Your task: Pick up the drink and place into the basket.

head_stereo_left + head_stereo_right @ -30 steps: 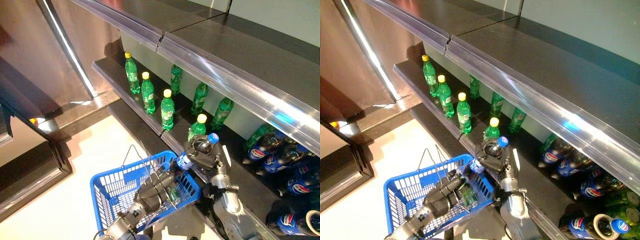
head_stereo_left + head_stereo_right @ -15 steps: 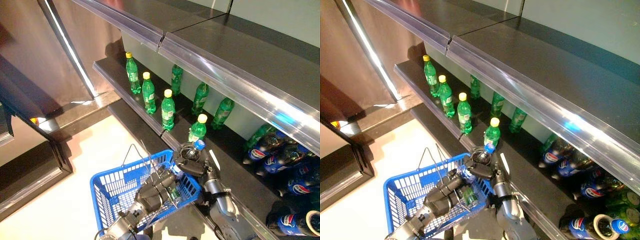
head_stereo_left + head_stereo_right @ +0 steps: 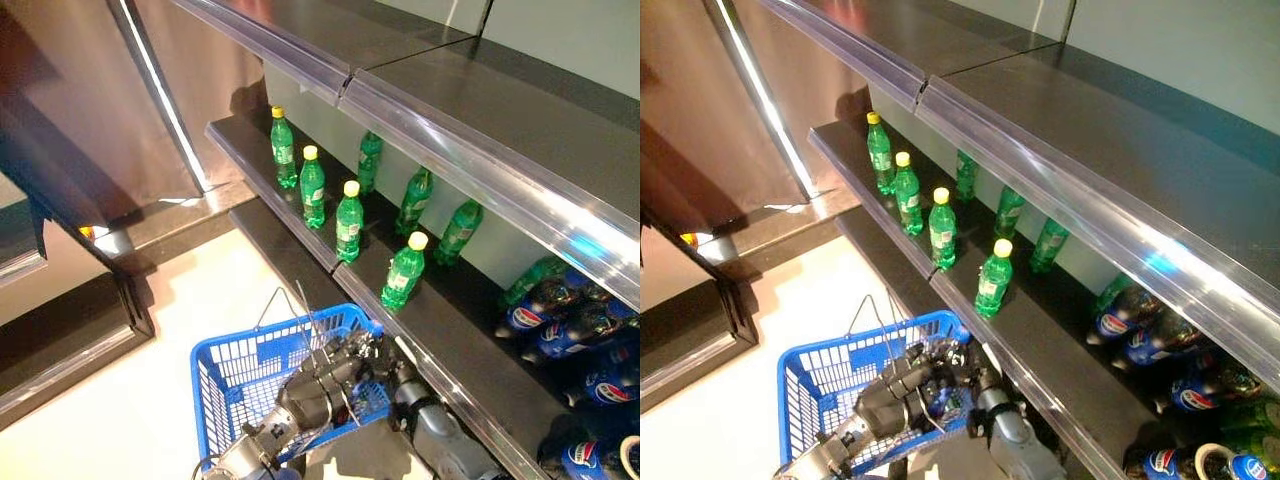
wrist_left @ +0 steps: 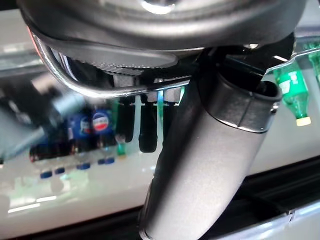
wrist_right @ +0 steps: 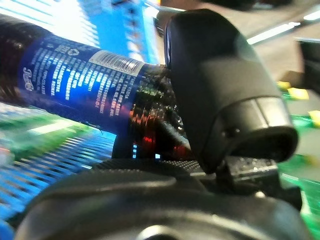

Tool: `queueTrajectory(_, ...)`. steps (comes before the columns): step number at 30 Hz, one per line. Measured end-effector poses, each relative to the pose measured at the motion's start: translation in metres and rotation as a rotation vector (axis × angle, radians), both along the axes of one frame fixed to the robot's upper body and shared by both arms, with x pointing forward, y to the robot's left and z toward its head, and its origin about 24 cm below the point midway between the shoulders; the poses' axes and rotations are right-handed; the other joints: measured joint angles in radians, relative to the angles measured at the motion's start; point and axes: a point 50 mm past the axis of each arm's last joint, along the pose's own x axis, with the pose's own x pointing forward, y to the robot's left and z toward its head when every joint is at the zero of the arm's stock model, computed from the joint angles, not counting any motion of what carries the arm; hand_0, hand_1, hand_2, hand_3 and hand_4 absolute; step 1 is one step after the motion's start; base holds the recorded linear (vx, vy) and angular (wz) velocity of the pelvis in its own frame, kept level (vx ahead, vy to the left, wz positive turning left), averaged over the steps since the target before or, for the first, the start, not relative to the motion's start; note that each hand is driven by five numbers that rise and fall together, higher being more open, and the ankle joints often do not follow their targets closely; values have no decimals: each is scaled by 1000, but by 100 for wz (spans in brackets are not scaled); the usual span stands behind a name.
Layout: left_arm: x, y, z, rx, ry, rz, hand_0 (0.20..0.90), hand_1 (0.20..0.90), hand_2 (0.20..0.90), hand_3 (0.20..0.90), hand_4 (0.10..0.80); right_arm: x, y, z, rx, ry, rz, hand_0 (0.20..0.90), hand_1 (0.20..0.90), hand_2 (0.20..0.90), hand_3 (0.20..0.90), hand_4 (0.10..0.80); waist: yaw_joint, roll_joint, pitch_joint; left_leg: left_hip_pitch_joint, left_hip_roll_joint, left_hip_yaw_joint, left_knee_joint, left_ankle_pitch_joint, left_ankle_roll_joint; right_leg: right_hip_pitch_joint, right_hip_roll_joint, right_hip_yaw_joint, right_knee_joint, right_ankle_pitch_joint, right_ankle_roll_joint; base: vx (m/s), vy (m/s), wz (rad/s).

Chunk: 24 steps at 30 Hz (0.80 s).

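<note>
A: The cola bottle [image 5: 75,70] — where is it?
B: Clamped in the right hand [image 5: 220,90], at the blue basket's [image 3: 225,375] rim.
A: Handling?
B: Likely heavy, slick plastic — grip mid-body. Left hand [image 3: 315,385] curls round the basket handle.

shelf edge [image 3: 440,345] beside basket [image 3: 225,375], handles [image 3: 300,320] seemingly raised

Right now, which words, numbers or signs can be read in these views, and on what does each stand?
Dark drink bottle gripped in the right hand: white print on its blue label, too blurred to read.
Green bottles on the shelf: labels too small to read.
Cola bottles: round emblems only, no legible words.
Blue basket: no text shows.
</note>
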Motion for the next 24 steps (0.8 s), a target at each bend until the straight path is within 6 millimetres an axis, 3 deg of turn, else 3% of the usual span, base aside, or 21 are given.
queueTrajectory(11,-5,-11,-1,4,-1,-91,300,300,300,200,100,11,16,-8,-66,67,144,300,300,300,200,100,32,11,-13,-4,-6,-22,0,9,1,10,-2,-25,0,0,1,12,8,6)
queueTrajectory(24,-9,-13,-6,15,19,-113,300,300,300,200,100,8,16,-19,-87,143,191,300,300,300,200,100,48,16,-59,-3,-8,-26,0,12,1,13,-2,-27,0,0,1,12,4,0)
